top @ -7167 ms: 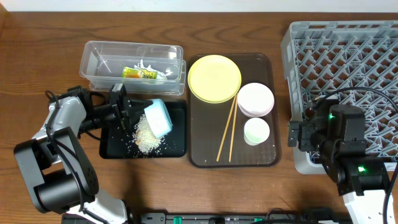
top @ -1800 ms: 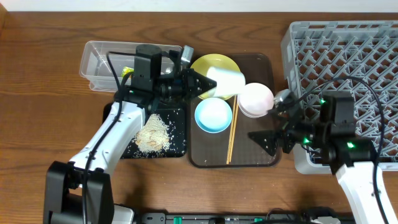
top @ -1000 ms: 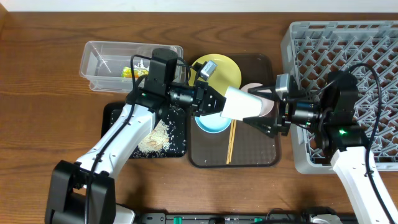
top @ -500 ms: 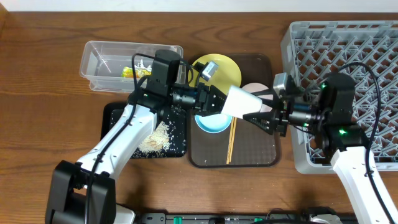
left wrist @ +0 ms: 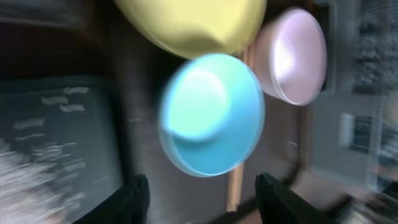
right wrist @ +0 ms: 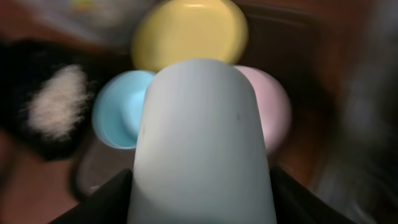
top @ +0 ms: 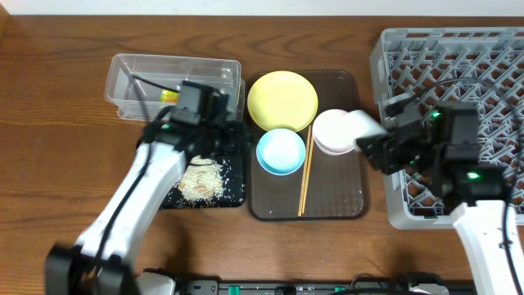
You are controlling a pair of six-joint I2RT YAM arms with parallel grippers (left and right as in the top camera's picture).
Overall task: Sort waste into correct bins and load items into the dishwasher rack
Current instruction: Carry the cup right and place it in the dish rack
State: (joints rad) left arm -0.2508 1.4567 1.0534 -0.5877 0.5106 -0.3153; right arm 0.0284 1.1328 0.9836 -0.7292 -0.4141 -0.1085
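Right gripper (right wrist: 200,194) is clamping the cup (top: 361,126) sideways just beside the rack (top: 385,57), axis pointing away from it; left gripper (left wrist: 204,198) is hanging open, empty, farther off.

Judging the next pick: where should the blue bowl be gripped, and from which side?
By the rim on its near side, from above, pinching the wall. The blue bowl sits upright and open; chopsticks lie along its right and the plate meets its far edge, so the near rim looks freest.
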